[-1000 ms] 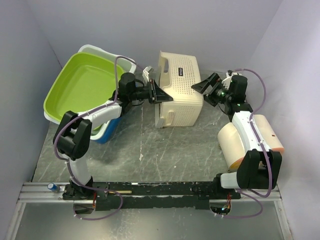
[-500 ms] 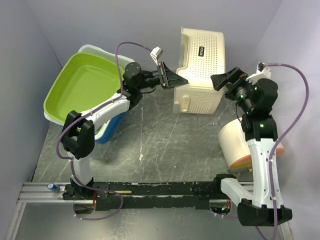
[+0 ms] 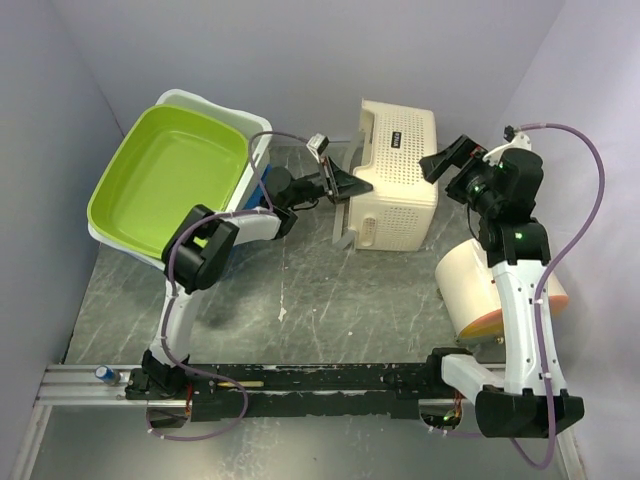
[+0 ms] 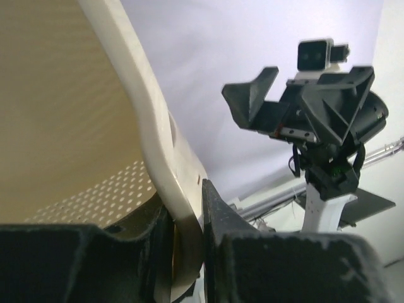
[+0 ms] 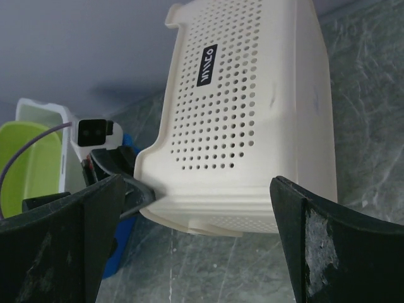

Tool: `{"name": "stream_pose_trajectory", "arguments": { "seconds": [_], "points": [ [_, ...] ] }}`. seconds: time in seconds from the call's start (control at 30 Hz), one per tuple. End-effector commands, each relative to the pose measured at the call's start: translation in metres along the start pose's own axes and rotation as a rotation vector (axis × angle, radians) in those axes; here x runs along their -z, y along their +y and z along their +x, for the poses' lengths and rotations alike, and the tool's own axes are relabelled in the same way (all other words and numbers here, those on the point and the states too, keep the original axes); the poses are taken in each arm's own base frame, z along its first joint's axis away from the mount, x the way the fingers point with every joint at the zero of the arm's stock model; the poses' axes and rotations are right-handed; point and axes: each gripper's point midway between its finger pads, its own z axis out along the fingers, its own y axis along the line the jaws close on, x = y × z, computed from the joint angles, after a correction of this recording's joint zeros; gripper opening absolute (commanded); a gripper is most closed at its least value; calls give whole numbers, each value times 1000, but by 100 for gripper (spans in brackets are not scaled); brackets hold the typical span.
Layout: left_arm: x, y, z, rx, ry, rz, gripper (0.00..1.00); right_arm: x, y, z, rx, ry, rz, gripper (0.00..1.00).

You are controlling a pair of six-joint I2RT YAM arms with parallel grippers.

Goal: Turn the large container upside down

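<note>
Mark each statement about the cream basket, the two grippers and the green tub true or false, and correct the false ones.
1. The left gripper grips the basket by its rim. True.
2. The right gripper is shut on the basket. False: its jaws stand wide open.
3. The green tub sits to the basket's left. True.
4. The basket has solid walls. False: they are dotted with holes.

Left arm (image 3: 200,245), right arm (image 3: 520,295): white shells, black joint housings. 1 purple cable (image 3: 602,180) loops along each. Left gripper (image 3: 345,187), right gripper (image 3: 447,165): black, wedge-shaped fingers. Green lights (image 3: 478,185) near right wrist.
</note>
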Motion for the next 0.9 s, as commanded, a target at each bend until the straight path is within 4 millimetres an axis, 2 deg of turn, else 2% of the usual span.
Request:
{"name": "stream_pose_trajectory", "arguments": {
  "seconds": [0.0,0.13,0.3,0.37,0.43,0.5,0.63,0.77,0.87],
  "points": [
    [-13,-101,-1,-258,-14,279,7,-4,-3,-2,21,15,26,100],
    [-24,-91,-11,-237,-24,308,7,-14,-8,-3,29,19,40,100],
    [-53,-85,-17,-217,-21,380,7,-19,-18,-24,45,-23,112,100],
    [-68,-82,-15,-221,-12,395,7,-15,-12,-34,57,-36,98,100],
    [-79,-87,-15,-235,-4,418,7,-12,-6,-41,63,-57,78,100],
    [-81,-91,-19,-234,-18,439,7,-11,-5,-43,65,-66,79,100],
    [-67,-74,-22,-172,-65,439,7,-10,-7,-40,65,-62,85,100],
    [-36,-39,-24,-91,-122,407,7,-13,-12,-31,57,-43,86,100],
    [-10,-27,-32,-78,-177,377,7,-14,-12,-26,48,-25,77,100]
  ]
}}
